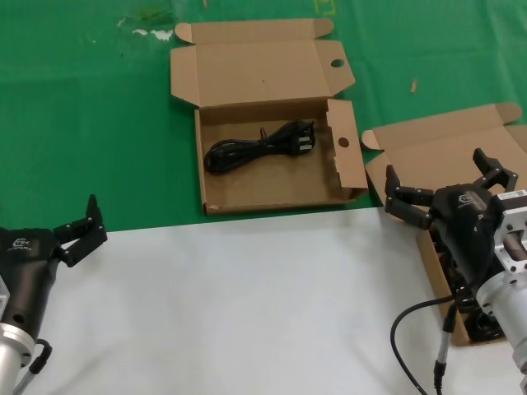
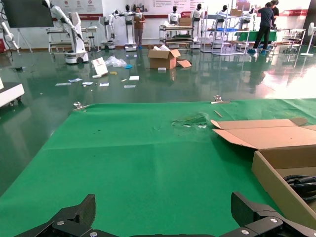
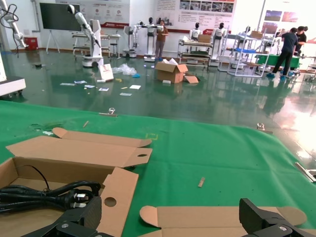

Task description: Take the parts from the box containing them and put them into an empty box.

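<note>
A coiled black cable bundle [image 1: 262,146] lies inside the wide box with punched holes [image 1: 247,193], its long axis running across the box floor, slightly tilted, with the plug end toward the holed side flap and the looped end toward the opposite wall. That box sits open on the green cloth [image 1: 90,115] that covers the far part of the table, its lid folded back flat away from the robot. To its right, just beside it, is the second, askew box [image 1: 445,144], also open, mostly hidden behind the right hand [image 1: 438,186], which hovers over it with fingers spread apart and nothing between them. The left hand [image 1: 82,226] hangs well to the left of the holed box, over the white sheet [image 1: 247,288] nearest the robot, fingers likewise apart and empty. The wrist views show a large hall beyond the table: glossy dark-green floor, scattered papers, cardboard cartons, racks, other robot rigs and a few people standing.
</note>
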